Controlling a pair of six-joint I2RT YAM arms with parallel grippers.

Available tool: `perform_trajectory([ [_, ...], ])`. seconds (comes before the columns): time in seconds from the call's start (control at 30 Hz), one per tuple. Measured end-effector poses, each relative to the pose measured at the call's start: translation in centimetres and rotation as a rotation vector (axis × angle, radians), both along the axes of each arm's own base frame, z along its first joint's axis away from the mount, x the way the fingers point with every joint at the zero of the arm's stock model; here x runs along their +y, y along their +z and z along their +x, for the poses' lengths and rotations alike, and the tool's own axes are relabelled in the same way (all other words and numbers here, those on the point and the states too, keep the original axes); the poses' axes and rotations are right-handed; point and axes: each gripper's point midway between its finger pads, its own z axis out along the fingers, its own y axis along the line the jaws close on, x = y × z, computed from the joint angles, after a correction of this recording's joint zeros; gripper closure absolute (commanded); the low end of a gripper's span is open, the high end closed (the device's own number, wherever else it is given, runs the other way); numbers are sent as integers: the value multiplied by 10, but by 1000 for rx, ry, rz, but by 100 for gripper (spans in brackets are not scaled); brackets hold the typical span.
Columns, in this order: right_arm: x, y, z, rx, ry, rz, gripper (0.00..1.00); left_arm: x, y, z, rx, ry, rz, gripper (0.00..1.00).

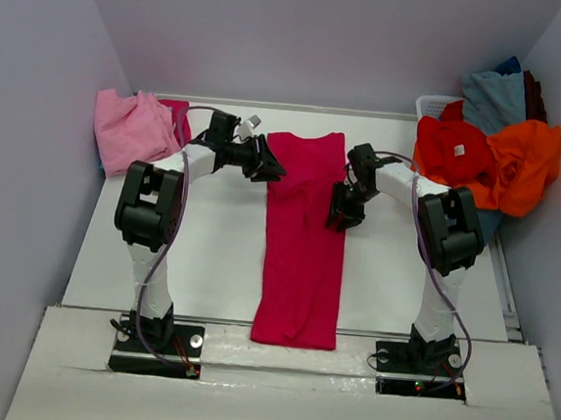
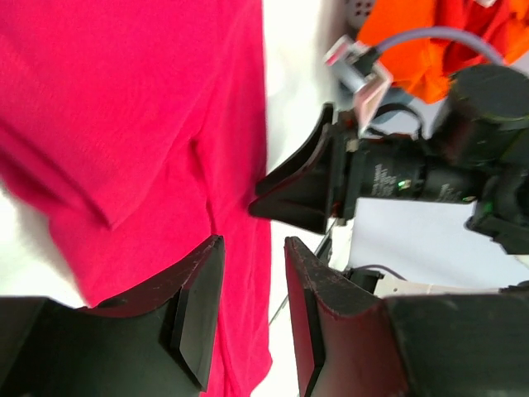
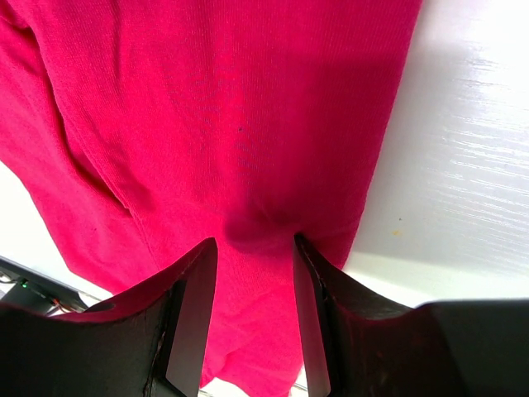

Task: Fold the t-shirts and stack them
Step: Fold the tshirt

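A crimson-magenta t-shirt (image 1: 302,241) lies flat down the middle of the table, folded lengthwise into a long narrow strip. My left gripper (image 1: 272,173) hovers at the strip's upper left edge. Its jaws stand open, and between them I see only the shirt (image 2: 124,124) and white table beyond the left gripper (image 2: 253,244). My right gripper (image 1: 339,218) sits at the strip's right edge, about a third of the way down. The right gripper (image 3: 254,241) is open too, its tips close over the shirt (image 3: 231,107), where a shadowed pucker shows.
A light pink t-shirt (image 1: 130,130) lies bunched at the back left, with a magenta one (image 1: 179,115) behind it. At the back right, red (image 1: 453,151), orange (image 1: 525,163) and grey-blue (image 1: 492,96) shirts pile over a white basket (image 1: 433,105). Walls close in on three sides.
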Motion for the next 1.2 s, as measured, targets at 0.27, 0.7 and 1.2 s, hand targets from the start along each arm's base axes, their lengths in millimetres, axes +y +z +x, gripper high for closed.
perform_trajectory([
  [0.27, 0, 0, 0, 0, -2, 1, 53, 11, -29, -17, 78, 15, 83, 55],
  [0.7, 27, 83, 112, -277, -57, 16, 52, 3, 3, 73, -80, 72, 153, 57],
  [1.2, 23, 23, 147, -207, -125, -60, 52, 4, -90, 77, 89, 54, 306, 58],
])
